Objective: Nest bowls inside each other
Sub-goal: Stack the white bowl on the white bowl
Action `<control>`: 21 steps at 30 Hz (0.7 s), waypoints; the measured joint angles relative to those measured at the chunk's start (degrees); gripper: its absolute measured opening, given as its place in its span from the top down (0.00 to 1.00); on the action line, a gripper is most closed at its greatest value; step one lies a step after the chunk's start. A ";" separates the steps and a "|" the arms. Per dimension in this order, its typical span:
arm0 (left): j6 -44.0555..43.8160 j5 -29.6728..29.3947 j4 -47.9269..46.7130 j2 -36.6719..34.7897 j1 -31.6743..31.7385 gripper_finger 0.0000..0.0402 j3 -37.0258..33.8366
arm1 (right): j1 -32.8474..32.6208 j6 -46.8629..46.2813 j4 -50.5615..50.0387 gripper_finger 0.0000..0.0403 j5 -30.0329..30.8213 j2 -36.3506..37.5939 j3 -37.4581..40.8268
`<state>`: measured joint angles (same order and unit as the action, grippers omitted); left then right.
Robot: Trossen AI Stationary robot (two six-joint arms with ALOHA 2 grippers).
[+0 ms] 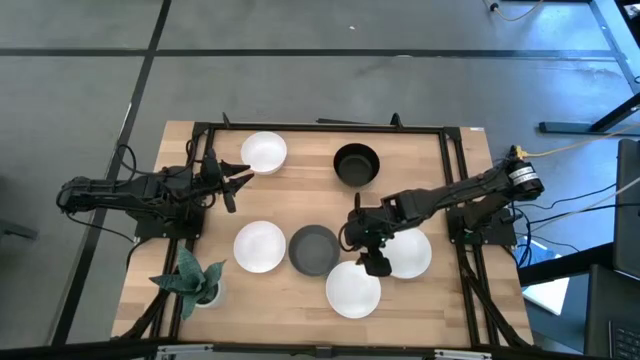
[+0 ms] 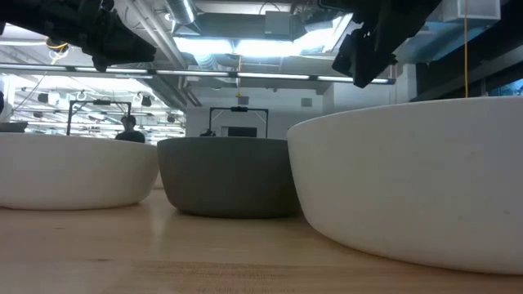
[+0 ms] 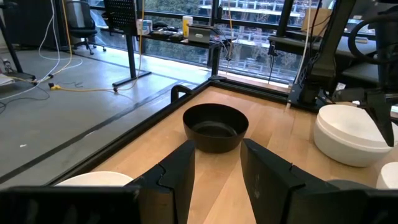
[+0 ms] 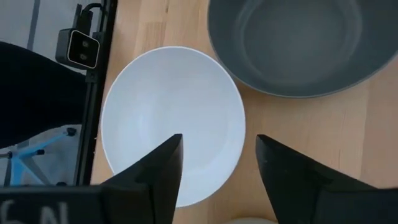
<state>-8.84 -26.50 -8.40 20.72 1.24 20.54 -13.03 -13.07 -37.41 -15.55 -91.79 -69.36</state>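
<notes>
Six bowl spots show in the high view. A white bowl (image 1: 263, 152) and a glossy black bowl (image 1: 356, 164) stand at the far side. A white bowl (image 1: 259, 246), a grey bowl (image 1: 314, 250), a white bowl (image 1: 353, 289) and a white stack (image 1: 410, 254) stand nearer. My right gripper (image 1: 372, 262) is open and points down, held above the near white bowl (image 4: 174, 124), beside the grey bowl (image 4: 298, 43). My left gripper (image 1: 243, 177) is open and empty beside the far white bowl, facing the black bowl (image 3: 215, 127).
A small green potted plant (image 1: 196, 280) stands at the near left corner. A black frame rail (image 1: 320, 127) runs along the table's edges. The white stack (image 3: 348, 134) shows more than one rim. Bare wood lies in the table's middle (image 1: 300, 195).
</notes>
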 joint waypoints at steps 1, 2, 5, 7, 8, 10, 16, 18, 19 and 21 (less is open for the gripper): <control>0.00 0.00 0.00 -0.01 0.01 0.69 0.00 | -0.01 -0.22 0.00 0.49 -0.04 0.00 0.00; 0.00 0.01 -0.02 0.01 0.01 0.69 0.01 | -0.05 -0.28 0.00 0.48 -0.04 0.02 0.00; 0.00 0.00 -0.02 0.01 0.00 0.69 0.00 | -0.07 -0.27 0.00 0.43 -0.03 0.02 0.00; 0.00 0.00 -0.01 0.01 0.00 0.69 0.02 | -0.07 -0.47 -0.02 0.39 -0.02 0.02 0.00; 0.00 0.00 -0.01 -0.01 0.00 0.69 0.00 | -0.07 -1.06 -0.02 0.37 -0.02 0.02 0.00; 0.00 0.00 -0.02 0.01 0.00 0.69 0.00 | -0.07 -3.00 -0.06 0.32 -0.56 0.02 0.00; 0.00 0.01 -0.01 -0.01 0.01 0.69 0.00 | -1.38 -4.60 1.11 0.27 -0.51 0.04 0.00; 0.00 0.00 0.00 -0.01 0.00 0.69 0.00 | -2.48 -3.72 1.66 0.28 1.07 0.06 0.00; 0.00 0.01 -0.02 0.01 0.02 0.69 0.01 | -3.09 -3.19 1.77 0.28 2.65 0.07 0.00; 0.00 0.00 -0.02 0.01 0.02 0.69 0.01 | -4.38 -2.67 1.66 0.29 7.23 -0.06 0.00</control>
<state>-8.84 -26.50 -8.42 20.73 1.26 20.55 -17.41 -15.74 -35.75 -8.32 -91.84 -69.36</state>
